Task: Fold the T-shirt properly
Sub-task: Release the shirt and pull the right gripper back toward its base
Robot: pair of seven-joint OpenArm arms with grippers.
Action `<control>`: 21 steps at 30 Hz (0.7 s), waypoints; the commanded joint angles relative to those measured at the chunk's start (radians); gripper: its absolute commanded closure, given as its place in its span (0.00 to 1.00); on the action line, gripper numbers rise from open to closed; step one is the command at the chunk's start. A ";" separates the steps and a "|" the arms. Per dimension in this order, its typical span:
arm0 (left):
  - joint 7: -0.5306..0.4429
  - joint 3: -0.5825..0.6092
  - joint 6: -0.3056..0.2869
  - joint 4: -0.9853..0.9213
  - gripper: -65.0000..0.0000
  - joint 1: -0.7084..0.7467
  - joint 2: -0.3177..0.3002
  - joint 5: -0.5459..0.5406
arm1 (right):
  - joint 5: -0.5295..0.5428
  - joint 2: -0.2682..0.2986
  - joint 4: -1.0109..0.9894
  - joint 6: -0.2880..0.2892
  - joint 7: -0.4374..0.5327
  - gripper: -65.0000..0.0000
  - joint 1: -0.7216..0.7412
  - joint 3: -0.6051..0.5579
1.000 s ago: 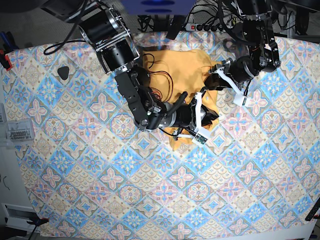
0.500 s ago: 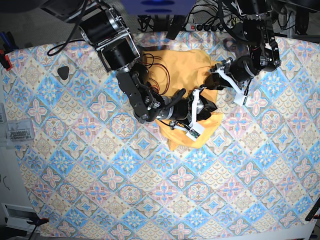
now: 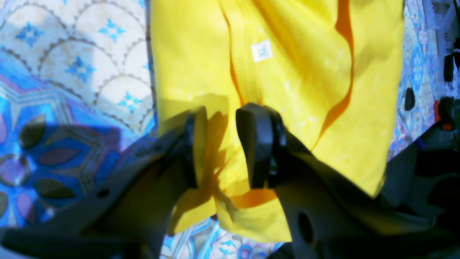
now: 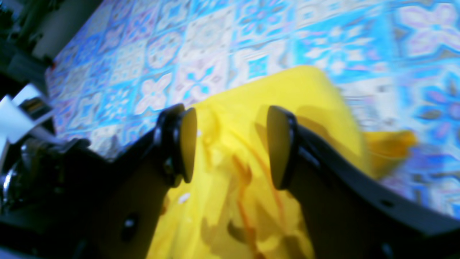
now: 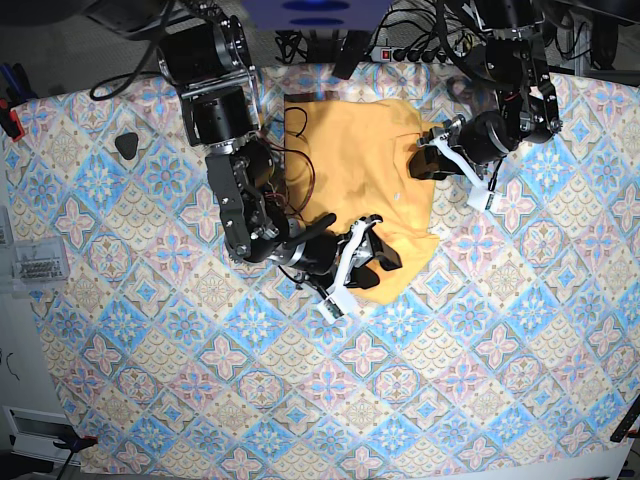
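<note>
The yellow-orange T-shirt (image 5: 350, 160) lies folded into a rough rectangle at the back middle of the tile-patterned cloth (image 5: 300, 380). My right gripper (image 5: 375, 268) hovers at its near corner and is open. In the right wrist view the right gripper (image 4: 230, 144) holds nothing, and crumpled T-shirt (image 4: 305, 93) lies under it. My left gripper (image 5: 420, 162) hovers at the shirt's right edge. In the left wrist view the left gripper (image 3: 222, 115) shows a clear gap between its pads, with the T-shirt (image 3: 305, 72) and its white label (image 3: 261, 50) under it.
Thin red cables (image 5: 300, 150) from the right arm trail over the shirt's left part. A small black object (image 5: 127, 145) lies on the cloth at the far left. A clear parts box (image 5: 35, 265) sits off the left edge, and a power strip (image 5: 410, 52) lies off the table's near right corner.
My right gripper has opened, let go of the shirt's fold and drawn back toward the lower left. The shirt's near part now lies flatter. The left arm has not moved.
</note>
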 commanded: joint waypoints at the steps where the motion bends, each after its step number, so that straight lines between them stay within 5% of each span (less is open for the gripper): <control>1: -0.013 0.002 -0.007 0.016 0.72 -0.006 -0.003 -0.021 | 0.020 0.015 0.014 0.011 0.016 0.56 0.020 0.010; 10: -0.013 0.003 -0.007 0.016 0.72 -0.009 -0.003 -0.019 | 0.020 0.156 0.015 0.011 0.024 0.56 -0.044 0.006; 20: -0.014 -0.003 -0.002 0.016 0.72 -0.014 -0.002 -0.015 | 0.020 0.184 0.008 0.011 0.102 0.56 -0.092 0.012; 21: -0.014 -0.003 -0.002 0.016 0.72 -0.017 -0.002 -0.015 | 0.020 0.185 0.008 -0.029 0.108 0.56 -0.100 0.013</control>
